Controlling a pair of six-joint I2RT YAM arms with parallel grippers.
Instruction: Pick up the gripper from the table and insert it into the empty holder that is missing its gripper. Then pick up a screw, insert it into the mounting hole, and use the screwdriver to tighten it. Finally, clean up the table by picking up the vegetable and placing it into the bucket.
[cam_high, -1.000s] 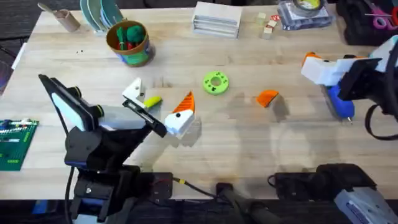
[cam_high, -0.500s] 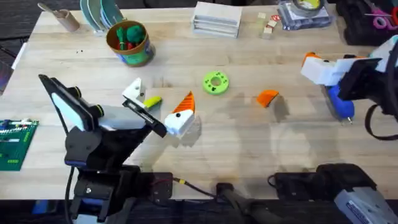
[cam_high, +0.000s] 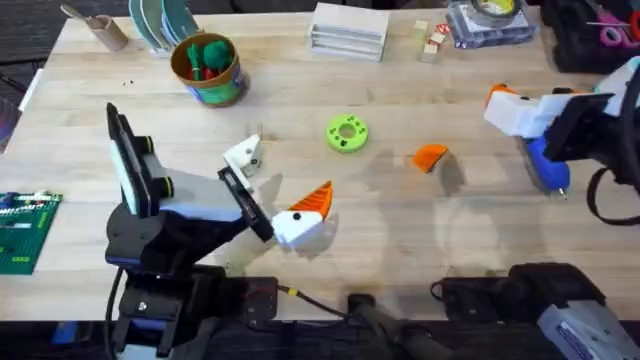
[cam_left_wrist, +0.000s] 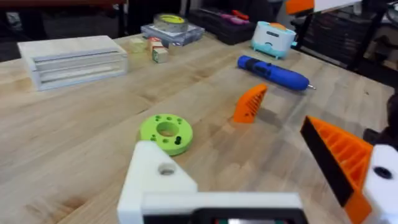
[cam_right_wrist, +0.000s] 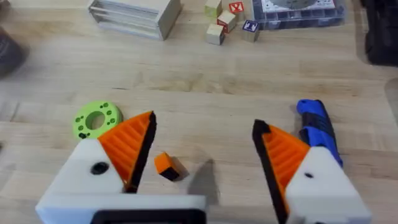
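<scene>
your left pincer (cam_high: 275, 190) sits low in the left-centre of the overhead frame, just above the table (cam_high: 400, 250). it is spread open and holds nothing. one finger carries an orange ribbed pad (cam_left_wrist: 339, 158); the other is a bare white mount (cam_left_wrist: 163, 183) with a small dark mounting hole (cam_left_wrist: 165, 169) in its face.

the loose orange gripper (cam_high: 430, 156) lies on the table right of centre in the overhead frame, well apart from both pincers. in the left wrist view you see it (cam_left_wrist: 250, 103) standing between the green disc (cam_left_wrist: 166, 132) and the blue screwdriver (cam_left_wrist: 272, 73).

your right pincer (cam_right_wrist: 205, 155) is at the right edge of the overhead frame, spread wide open and empty, with orange pads on both fingers. the screwdriver (cam_high: 545, 168) lies just beside it, partly under the arm.

the green disc with holes (cam_high: 347, 132) rests near the middle of the overhead frame. the bucket (cam_high: 207, 70) stands at the upper left, upright, with a round green toy (cam_high: 212, 50) inside. a pale box with drawers (cam_high: 348, 30) is at the top centre, small wooden blocks (cam_high: 430, 40) to its right. a green circuit board (cam_high: 25, 230) lies at the left edge.
</scene>
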